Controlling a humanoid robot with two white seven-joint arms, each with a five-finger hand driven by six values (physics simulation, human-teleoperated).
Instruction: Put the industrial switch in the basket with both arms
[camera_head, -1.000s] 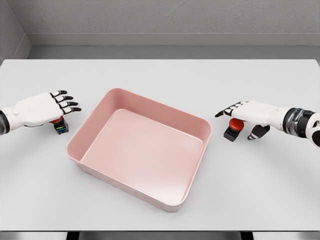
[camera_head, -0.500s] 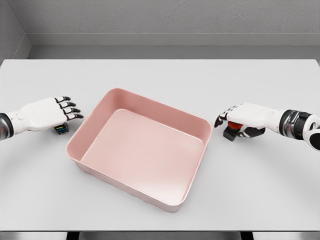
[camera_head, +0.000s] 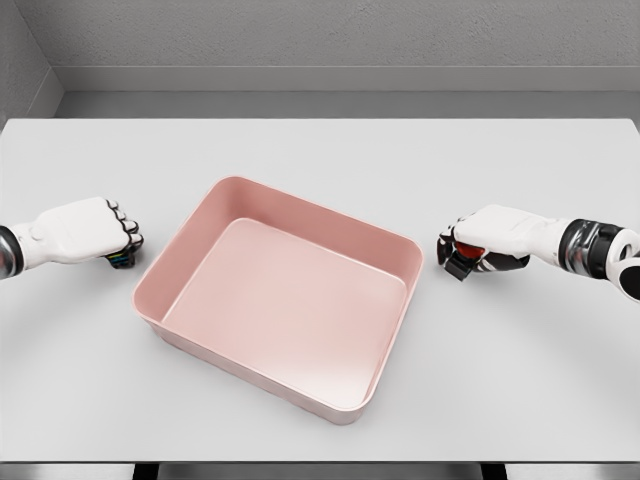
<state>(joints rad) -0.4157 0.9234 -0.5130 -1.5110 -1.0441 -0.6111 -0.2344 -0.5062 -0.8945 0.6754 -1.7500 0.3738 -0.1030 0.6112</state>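
- Right-side switch (camera_head: 463, 262), black body with a red button on top, sits low on the bench to the right of the basket, just beside its right corner.
- The right hand (camera_head: 487, 243) is wrapped over it: fingers curled down around the red top, dark fingertips (camera_head: 446, 240) showing on the side facing the basket. That one is gripped.
- Left-side switch (camera_head: 120, 259) is a small dark piece with coloured stripes, peeking out under the other hand, on the bench to the left of the basket.
- The left hand (camera_head: 85, 229) is closed tight over it, knuckles bunched, fingertips tucked down against the part. Only a sliver of it shows.
- Between the two hands lies the pink basket (camera_head: 205, 208), a shallow rectangular tray with rounded corners, turned at an angle, nothing inside it.
- Both switches are outside the basket, one on each flank.
- The grey bench (camera_head: 320, 150) runs wide behind, with a grey wall past its far edge.
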